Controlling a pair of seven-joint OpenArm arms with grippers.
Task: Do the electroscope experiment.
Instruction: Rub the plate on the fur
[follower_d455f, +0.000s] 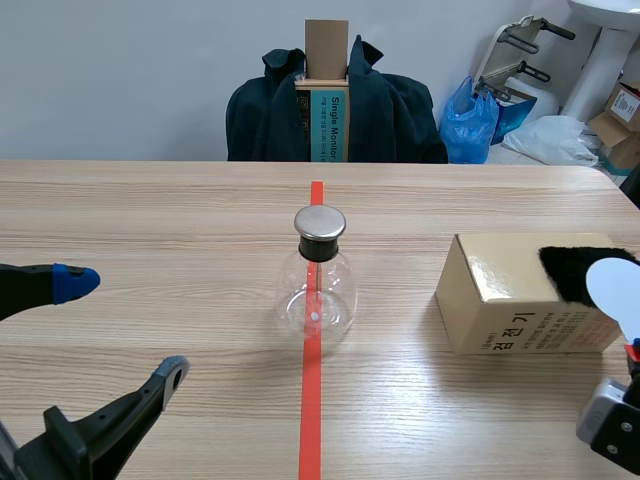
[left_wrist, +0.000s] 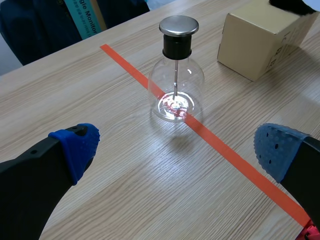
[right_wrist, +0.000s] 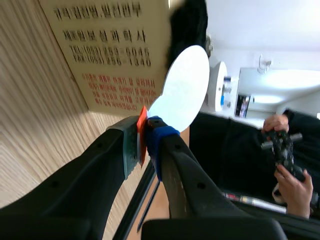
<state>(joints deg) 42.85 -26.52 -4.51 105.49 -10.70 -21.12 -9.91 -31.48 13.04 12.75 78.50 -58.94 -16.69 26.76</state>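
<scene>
So the electroscope (follower_d455f: 321, 275) (clear glass flask, metal cap, thin rod hanging inside) stands upright mid-surface, right on the orange-red tape line (follower_d455f: 311, 400). Nothing is touching it.

The left pincer (follower_d455f: 122, 328) sits at the near left with its blue-padded fingers spread wide and empty, the flask well ahead of it. The right pincer (right_wrist: 142, 137) is at the near right edge, pinching the thin orange stem of a white paddle (right_wrist: 184, 90). The round blade sticks up just beside the cardboard box (follower_d455f: 510, 300) and its patch of black fur (follower_d455f: 575, 270). I can't tell whether the blade actually touches the fur.

Where I think this could go sideways:

- That grip is only on a skinny stem. Rubbing the paddle against the fur could twist it in the pads or pull it out.
- The fur looks like it's just lying on the box, so it might get dragged off instead of rubbed.
- The flask stands free and looks light, so bringing the paddle in too low or too fast could tip it or shove it off the line. The cap is the target, not the glass.
- The empty left pincer could steady the flask, but if it closes off-centre it might knock it over instead.
</scene>
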